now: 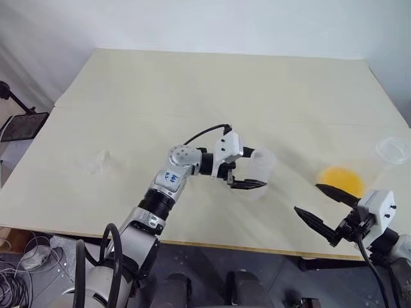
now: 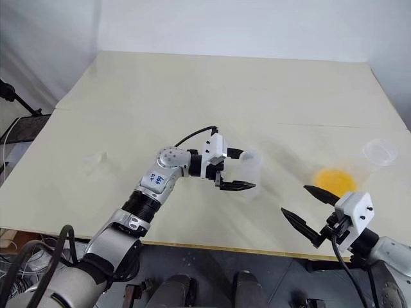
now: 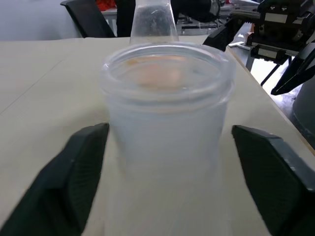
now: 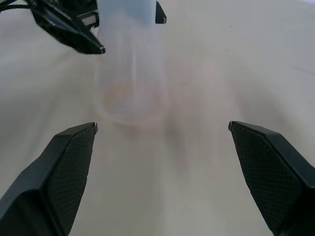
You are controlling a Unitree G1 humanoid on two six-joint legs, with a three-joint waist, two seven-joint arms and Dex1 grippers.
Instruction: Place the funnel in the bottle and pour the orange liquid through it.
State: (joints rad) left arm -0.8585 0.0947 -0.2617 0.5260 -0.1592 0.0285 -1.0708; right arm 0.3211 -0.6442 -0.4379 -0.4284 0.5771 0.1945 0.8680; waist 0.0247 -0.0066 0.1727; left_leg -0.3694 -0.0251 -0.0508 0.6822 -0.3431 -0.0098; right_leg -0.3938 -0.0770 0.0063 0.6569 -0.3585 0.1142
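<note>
The clear bottle (image 1: 262, 164) stands upright near the table's middle. My left gripper (image 1: 257, 169) reaches in from the left and is open around it; in the left wrist view the bottle (image 3: 167, 147) stands between the black fingers (image 3: 74, 177) with a gap on each side. A second clear flask (image 1: 393, 151) stands at the right with the orange liquid (image 1: 340, 179) pooled in its base. My right gripper (image 1: 307, 197) is open near the table's front edge, just in front of that pool and holding nothing. The small transparent funnel (image 1: 96, 162) sits on the table at the left, away from both grippers.
The pale table (image 1: 192, 90) stretches far back, and its front edge (image 1: 225, 245) is close to both arms. A black stand (image 1: 19, 125) sits off the table's left side. Cables lie on the floor (image 1: 26, 263) at the lower left.
</note>
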